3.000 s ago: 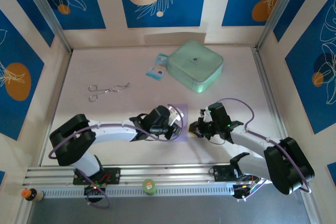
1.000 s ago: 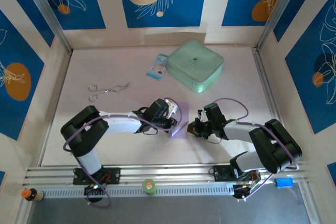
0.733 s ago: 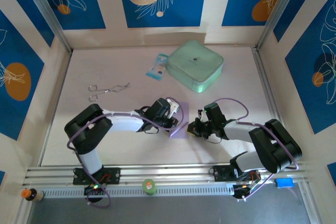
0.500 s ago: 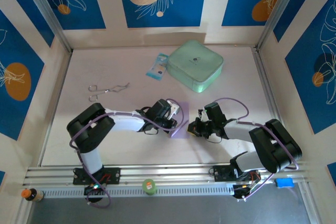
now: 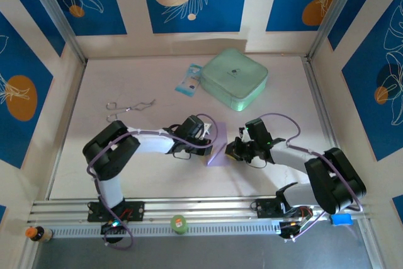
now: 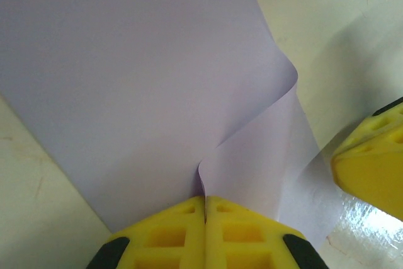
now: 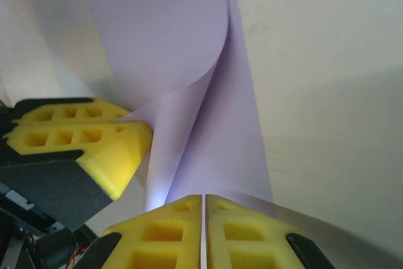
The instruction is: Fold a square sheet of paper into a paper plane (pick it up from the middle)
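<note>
**Top external view.** The square sheet of paper (image 5: 218, 150) sits just toward 6 o'clock of the table (image 5: 302, 111) centre. The left gripper (image 5: 208, 141) is at its 9 o'clock and the right gripper (image 5: 232, 151) at its 3 o'clock. Three seconds earlier the sheet already showed as a narrow upright rectangle, partly under the left gripper. It now reads as an upright rectangle with a diagonal flap edge across its lower part, and the two grippers have moved slightly farther apart. This suggests a corner is being carried over diagonally, so a corner fold is probably under way but not yet pressed into a crease.

**Left wrist view.** This view shows what the overhead hides. The left fingers (image 6: 170, 231) are pressed together at 6 o'clock, pinching an edge of the sheet, and the lavender surface puckers upward from their seam. A loose, uncreased curl rolls over toward 2 o'clock. One yellow finger of the right gripper is at 4 o'clock, at the sheet's edge.

**Right wrist view.** The right fingers (image 7: 252, 237) likewise stand closed at 6 o'clock. The sheet runs into their seam, so it appears to be gripped there. The rolled-over flap curves toward 12 o'clock and overlaps the lower layer. A left finger is at 8 o'clock, touching the sheet.
</note>
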